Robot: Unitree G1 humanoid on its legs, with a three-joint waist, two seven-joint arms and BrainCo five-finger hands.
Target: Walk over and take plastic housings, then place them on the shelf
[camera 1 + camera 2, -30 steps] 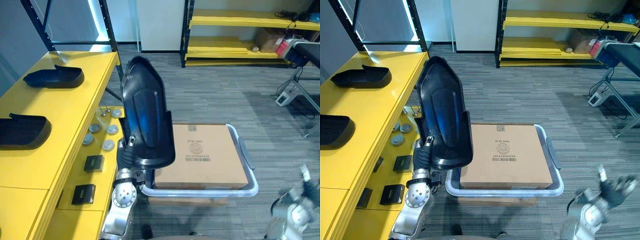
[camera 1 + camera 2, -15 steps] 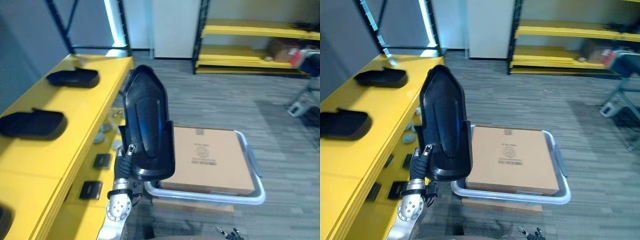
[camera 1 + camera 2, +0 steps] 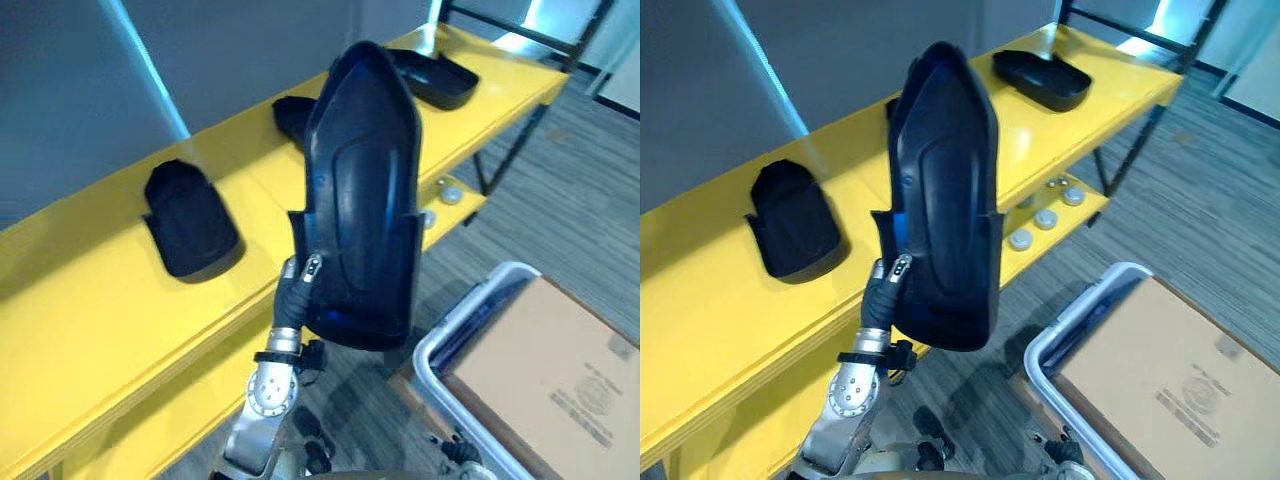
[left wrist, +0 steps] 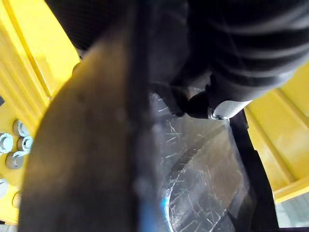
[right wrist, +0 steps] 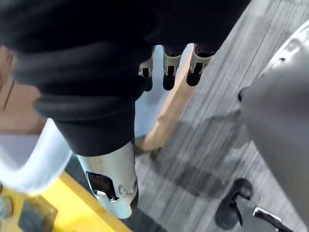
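Left eye view: a large black plastic housing (image 3: 362, 190) is held upright by the left hand (image 3: 297, 287), whose fingers are curled round its lower edge — the shell is clear of the yellow shelf (image 3: 90, 300), just in front of it. Three more are laid on the shelf top: a near housing (image 3: 190, 220), a middle housing (image 3: 288, 115) partly hidden behind the held one, and a far housing (image 3: 435, 78). Round silver parts (image 3: 452, 193) are seen on the lower tier. A cardboard box (image 3: 560, 385) is set in a pale tote (image 3: 462, 305) (beside the shelf). The right hand (image 5: 168, 67) is hung low over the floor — fingers loose, nothing gripped.
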